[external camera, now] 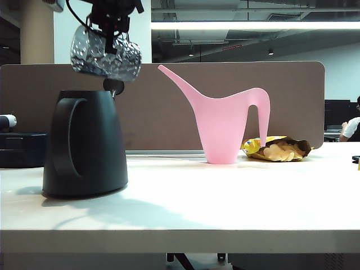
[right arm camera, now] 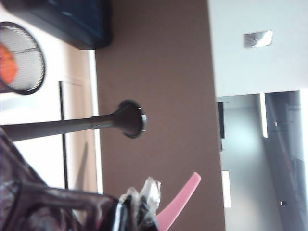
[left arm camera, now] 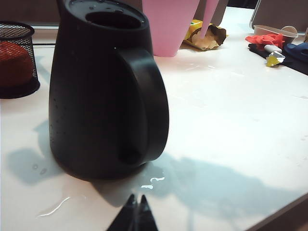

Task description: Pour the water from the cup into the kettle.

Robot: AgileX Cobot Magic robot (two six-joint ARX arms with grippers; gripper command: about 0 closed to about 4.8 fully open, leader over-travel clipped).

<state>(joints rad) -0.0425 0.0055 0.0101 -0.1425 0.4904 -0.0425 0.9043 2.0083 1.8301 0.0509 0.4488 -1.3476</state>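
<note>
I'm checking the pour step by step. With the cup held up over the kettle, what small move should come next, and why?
Probably tip the cup a bit further toward the kettle's top opening. The right gripper is shut on the cup, holding it tilted just above the kettle, and no stream of water shows. The left gripper rests shut and low near the kettle's base, out of the way.

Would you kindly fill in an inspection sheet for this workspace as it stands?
Surface: white table, small water puddles by the kettle's base.
Job's things: cup tipped above the black kettle, which stands upright.
Clutter: pink watering can, open snack bag, mesh basket, red and blue items at the far edge.
Grippers: right gripper shut on the cup, high over the kettle; left gripper shut, low beside the kettle.
Cables: a black one looped by the right gripper.
Surroundings: brown partition, office behind.
</note>
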